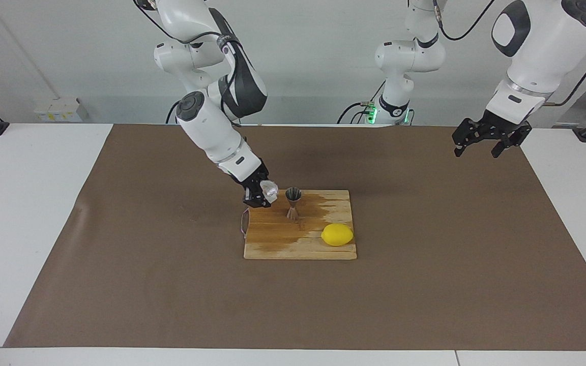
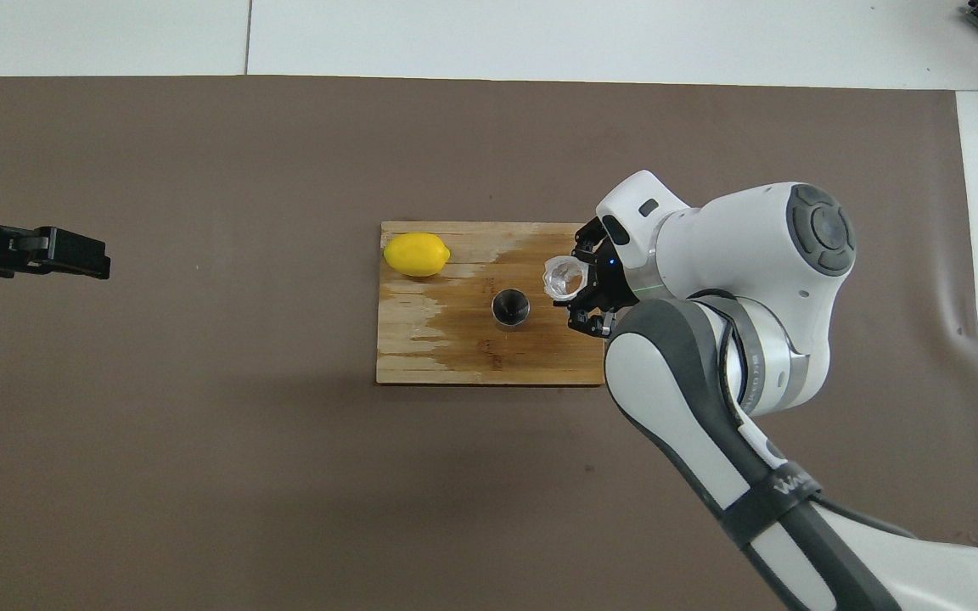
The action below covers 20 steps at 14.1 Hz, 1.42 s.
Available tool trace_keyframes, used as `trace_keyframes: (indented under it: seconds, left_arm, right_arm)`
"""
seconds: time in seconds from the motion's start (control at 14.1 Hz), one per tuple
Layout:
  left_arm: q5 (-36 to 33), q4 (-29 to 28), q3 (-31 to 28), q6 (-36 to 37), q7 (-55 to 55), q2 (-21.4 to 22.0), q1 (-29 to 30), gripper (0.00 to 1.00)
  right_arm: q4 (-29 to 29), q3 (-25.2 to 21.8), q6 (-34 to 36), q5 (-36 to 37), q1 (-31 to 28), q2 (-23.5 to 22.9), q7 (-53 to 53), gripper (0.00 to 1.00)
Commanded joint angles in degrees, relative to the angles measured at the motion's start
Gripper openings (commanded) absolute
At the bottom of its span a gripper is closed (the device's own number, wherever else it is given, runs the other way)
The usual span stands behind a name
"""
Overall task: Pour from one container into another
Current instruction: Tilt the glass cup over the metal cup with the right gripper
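While the right gripper (image 1: pixel 264 195) has its fingers clamped on the cup (image 1: pixel 270 189), tilted toward the jigger (image 1: pixel 293 203) just beside them on the cutting board (image 1: pixel 300 246), the likely trouble is a missed pour: the jigger's mouth is narrow, so a stream started with the cup's lip short of it would run onto the board. A nudge from the fingers could tip the slim jigger toward the lemon (image 1: pixel 337 235). The left gripper (image 1: pixel 486 143) waits over the tabletop's (image 1: pixel 425 284) end, fingers apart.

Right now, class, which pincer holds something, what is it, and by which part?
The right pincer holds the translucent cup by its sides, tilted beside the jigger. The left pincer holds nothing.
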<state>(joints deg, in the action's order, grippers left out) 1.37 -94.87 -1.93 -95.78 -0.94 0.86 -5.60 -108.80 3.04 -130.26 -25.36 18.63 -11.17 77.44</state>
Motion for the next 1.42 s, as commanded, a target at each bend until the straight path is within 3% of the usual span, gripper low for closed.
trace_keyframes:
  seconds: [0.0,0.64,1.35]
  left_arm:
    - [0.39,-1.55,0.17,0.06,-0.11,1.51,0.5,1.0]
    - [0.39,-1.55,0.17,0.06,-0.03,1.51,0.59,1.0]
    - [0.39,-1.55,0.17,0.06,-0.11,1.51,0.59,1.0]
  right_arm:
    - [0.61,-0.14,-1.4,5.91,2.63,-0.08,-5.52,0.02]
    - [0.61,-0.05,-0.34,26.75,7.21,0.71,-22.24,0.01]
    - [0.52,-0.05,3.17,31.95,8.62,2.99,-24.89,0.01]
